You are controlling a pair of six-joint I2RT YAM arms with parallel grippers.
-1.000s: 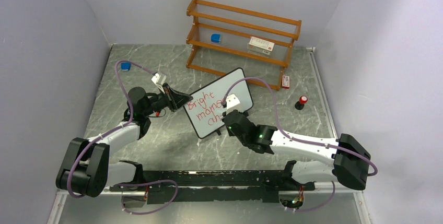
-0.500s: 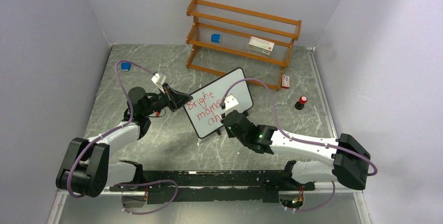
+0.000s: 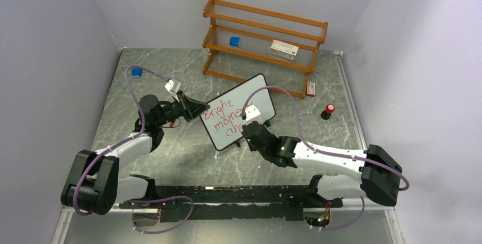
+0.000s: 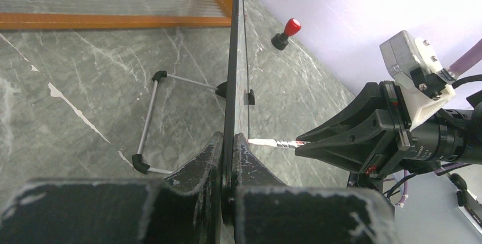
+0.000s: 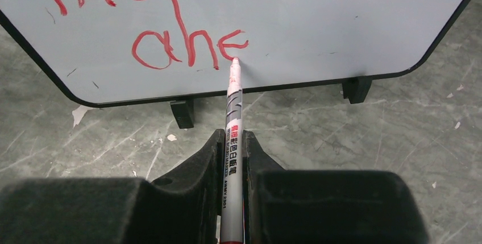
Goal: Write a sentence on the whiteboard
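Observation:
The whiteboard (image 3: 245,100) stands tilted on the table with red writing: "Bright", a second line, and "ahe" below. My left gripper (image 3: 200,108) is shut on the board's left edge (image 4: 230,113), seen edge-on in the left wrist view. My right gripper (image 3: 248,132) is shut on a white marker (image 5: 232,119) with a red tip. The tip touches the board (image 5: 318,22) just below the last red "e" of the bottom line. The marker also shows in the left wrist view (image 4: 275,142).
A wooden shelf (image 3: 264,30) stands behind the board, holding a blue object (image 3: 235,41) and a white box (image 3: 283,48). A red-topped black cap (image 3: 328,111) and a small red-white item (image 3: 310,89) lie right of the board. A blue object (image 3: 136,72) lies far left.
My right gripper has moved slightly down along the board with the marker. The left gripper and the board have not moved.

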